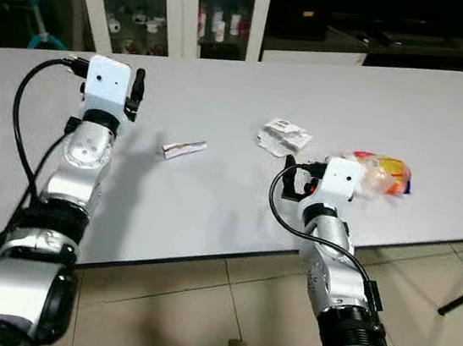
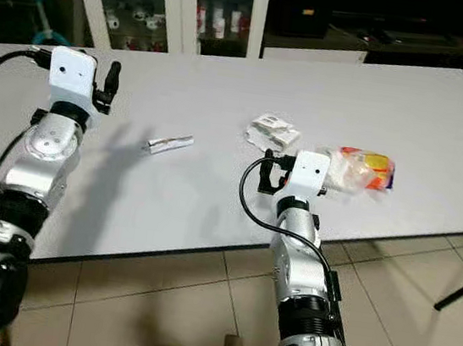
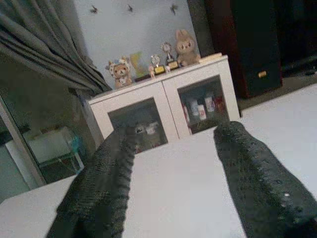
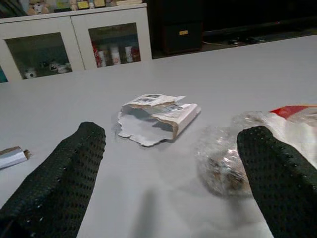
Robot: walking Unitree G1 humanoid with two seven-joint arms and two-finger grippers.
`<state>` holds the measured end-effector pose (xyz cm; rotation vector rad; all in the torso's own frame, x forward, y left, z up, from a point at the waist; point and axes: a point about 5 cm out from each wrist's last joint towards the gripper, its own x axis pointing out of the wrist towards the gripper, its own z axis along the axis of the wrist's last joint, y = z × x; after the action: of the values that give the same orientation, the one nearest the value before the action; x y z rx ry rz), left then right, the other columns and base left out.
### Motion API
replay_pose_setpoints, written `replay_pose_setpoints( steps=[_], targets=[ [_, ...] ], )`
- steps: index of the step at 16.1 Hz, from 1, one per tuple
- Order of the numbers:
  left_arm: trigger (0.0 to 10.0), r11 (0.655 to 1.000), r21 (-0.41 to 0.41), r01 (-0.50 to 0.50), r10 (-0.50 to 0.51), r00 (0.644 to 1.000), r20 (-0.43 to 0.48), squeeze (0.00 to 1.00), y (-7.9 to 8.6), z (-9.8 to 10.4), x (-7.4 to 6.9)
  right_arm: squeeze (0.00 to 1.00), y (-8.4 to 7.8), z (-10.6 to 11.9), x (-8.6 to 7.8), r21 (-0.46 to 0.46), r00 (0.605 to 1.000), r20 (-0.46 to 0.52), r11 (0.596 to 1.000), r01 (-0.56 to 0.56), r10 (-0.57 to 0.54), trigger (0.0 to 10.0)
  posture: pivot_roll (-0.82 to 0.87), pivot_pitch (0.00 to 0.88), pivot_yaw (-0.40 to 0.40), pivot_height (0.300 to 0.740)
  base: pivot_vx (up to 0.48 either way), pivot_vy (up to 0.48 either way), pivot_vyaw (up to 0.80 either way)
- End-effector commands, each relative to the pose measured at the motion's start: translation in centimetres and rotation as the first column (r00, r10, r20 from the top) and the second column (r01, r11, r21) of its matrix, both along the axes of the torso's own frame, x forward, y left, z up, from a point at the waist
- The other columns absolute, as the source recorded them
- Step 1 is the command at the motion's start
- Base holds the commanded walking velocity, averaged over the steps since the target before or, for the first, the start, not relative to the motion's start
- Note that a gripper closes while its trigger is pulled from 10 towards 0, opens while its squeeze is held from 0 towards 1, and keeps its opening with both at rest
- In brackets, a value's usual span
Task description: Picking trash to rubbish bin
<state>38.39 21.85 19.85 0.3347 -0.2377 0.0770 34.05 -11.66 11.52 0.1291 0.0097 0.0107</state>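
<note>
1. Three bits of trash lie mid-tabletop [image 1: 209, 213]: a torn white packet [image 4: 156, 115], a clear bag [image 1: 381, 174] with red and yellow print, and a small foil wrapper [image 1: 183, 149].
2. The packet lies flat, its torn mouth facing the right gripper [image 4: 168, 181]; the bag sits just beside it, on the robot's right.
3. The wrapper's long axis runs roughly left-right, its right end tilted slightly away from the robot; it lies well apart from the packet, on the left.
4. The right gripper hovers low near the tabletop's front edge, jaws wide open and holding nothing, with the packet ahead between them and the bag before the right finger.
5. The left gripper [image 3: 173, 183] is raised over bare tabletop left of the wrapper, jaws apart and holding nothing.
6. Bare surface surrounds all three pieces; the front edge drops to tiled floor [image 1: 196, 313].
7. A white cabinet [image 1: 180, 8] stands beyond the far edge.
</note>
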Motion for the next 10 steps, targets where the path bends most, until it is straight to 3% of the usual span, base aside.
replay_pose_setpoints(
  steps=[1,6,7,9,10],
  targets=[
    [10.0,1.000,0.019,0.003,-0.003,1.000,-0.006,1.00,0.2,0.7,0.4,0.00,-0.1,-0.1,0.0,0.003,1.000,0.001,1.000,0.008,-0.008,10.0,-0.01,0.000,0.022,0.740,0.000,0.000,0.00],
    [10.0,0.988,0.083,0.128,-0.119,0.988,-0.098,1.00,-0.4,0.4,0.9,0.00,0.0,-0.1,-0.1,0.006,1.000,-0.003,1.000,0.009,-0.009,10.0,-0.01,0.016,0.025,0.740,0.000,0.000,0.00],
    [10.0,0.973,0.103,0.205,-0.188,0.969,-0.159,1.00,-0.8,-0.1,1.0,0.00,-0.1,-0.2,-0.1,0.006,1.000,-0.006,1.000,0.012,-0.012,10.0,-0.01,0.022,0.029,0.740,0.000,0.000,0.00],
    [10.0,0.956,0.126,0.265,-0.234,0.948,-0.215,1.00,-1.3,-0.7,1.0,0.00,-0.1,-0.2,-0.2,0.007,1.000,-0.007,1.000,0.014,-0.014,10.0,-0.01,0.027,0.029,0.740,0.000,0.000,0.00],
    [10.0,0.927,0.146,0.346,-0.294,0.910,-0.291,1.00,-2.4,-2.2,0.8,0.00,0.0,-0.3,-0.4,0.008,1.000,-0.008,1.000,0.014,-0.014,10.0,-0.02,0.038,0.034,0.740,0.000,0.000,0.00]
  ],
)
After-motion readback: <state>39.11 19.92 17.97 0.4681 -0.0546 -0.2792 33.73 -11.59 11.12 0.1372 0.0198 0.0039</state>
